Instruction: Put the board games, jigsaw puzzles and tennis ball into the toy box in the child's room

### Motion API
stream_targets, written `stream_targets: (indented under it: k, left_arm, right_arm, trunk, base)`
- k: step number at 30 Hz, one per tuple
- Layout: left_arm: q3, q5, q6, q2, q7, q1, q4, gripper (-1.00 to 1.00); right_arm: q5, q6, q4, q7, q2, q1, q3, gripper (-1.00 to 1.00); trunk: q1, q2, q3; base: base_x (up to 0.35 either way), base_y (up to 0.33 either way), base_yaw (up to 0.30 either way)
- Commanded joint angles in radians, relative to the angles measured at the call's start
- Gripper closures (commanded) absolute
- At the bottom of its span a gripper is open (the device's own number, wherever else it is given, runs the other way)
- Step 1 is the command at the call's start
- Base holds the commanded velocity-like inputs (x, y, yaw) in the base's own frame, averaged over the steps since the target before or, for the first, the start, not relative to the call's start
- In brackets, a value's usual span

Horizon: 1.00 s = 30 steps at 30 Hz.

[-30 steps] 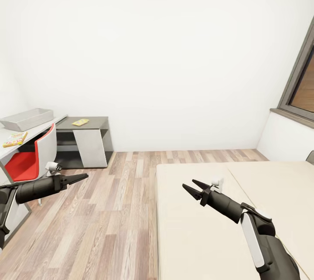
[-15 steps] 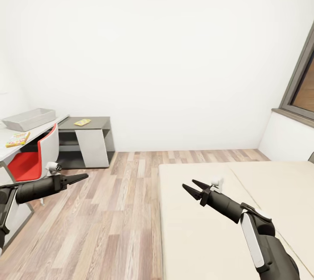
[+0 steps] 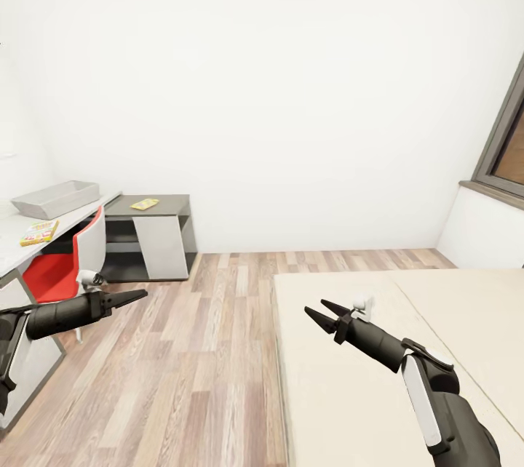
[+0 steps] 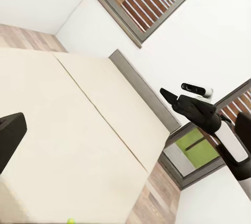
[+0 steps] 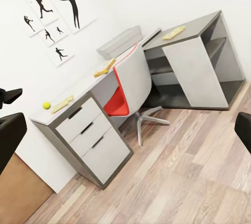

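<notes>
Your right end effector (image 3: pixel 322 311) hovers over the bed (image 3: pixel 342 394) with fingers spread wide and empty; your left end effector (image 3: pixel 135 296) hangs over the floor, fingers spread wide too. At ten o'clock the toy box (image 3: pixel 56 198) sits on the tabletop (image 3: pixel 14 234); the tennis ball (image 5: pixel 46 105) rests at its drawer end

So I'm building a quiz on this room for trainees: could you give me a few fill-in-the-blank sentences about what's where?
1. The toy box stands on the pale ____.
2. The chair tucked under the table has a ____ seat.
3. The right claw hangs over the beige ____.
4. Near the table's drawer end lies a small yellow-green ____.

Missing words: table; red; bed; tennis ball
</notes>
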Motion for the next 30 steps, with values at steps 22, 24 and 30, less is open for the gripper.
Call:
stream_targets:
  k: [22,24,30]
  left_arm:
    - [0.0,0.0,0.01,0.0,-0.004,-0.001,0.0,-1.0]
    - [0.0,0.0,0.011,0.001,-0.004,-0.001,0.0,-1.0]
    - [0.0,-0.001,0.011,0.001,-0.004,-0.001,0.0,-1.0]
  right_arm:
    - [-0.01,0.008,-0.001,0.002,-0.001,-0.001,-0.001,-1.0]
    - [-0.011,0.008,-0.001,0.002,-0.002,-0.001,-0.001,-1.0]
    - [-0.01,0.008,-0.001,0.001,-0.001,-0.001,0.0,-1.0]
  trunk:
    - [0.001,-0.002,-0.002]
    - [0.001,-0.002,-0.002]
    - [0.001,-0.002,-0.002]
  base:
    - [0.0,0.175,0.0]
    - [0.0,0.175,0.0]
    - [0.0,0.186,0.0]
